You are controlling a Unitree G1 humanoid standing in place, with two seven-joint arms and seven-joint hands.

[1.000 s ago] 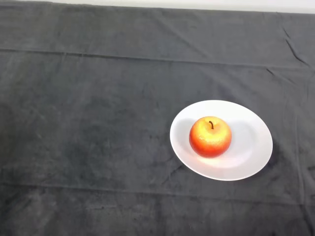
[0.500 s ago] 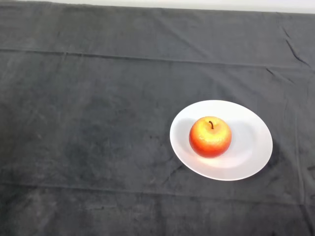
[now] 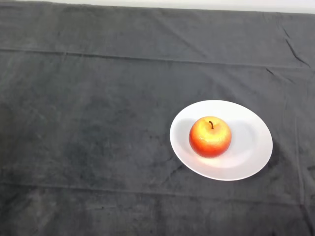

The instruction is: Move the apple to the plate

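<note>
A red and yellow apple [image 3: 210, 136] with a dark stem stands upright on a white round plate [image 3: 251, 142], a little left of the plate's middle. The plate lies on the dark cloth to the right of the table's centre.
The dark cloth [image 3: 88, 123] covers the whole table, with creases running across it. The table's far edge [image 3: 157, 6] runs along the top of the view.
</note>
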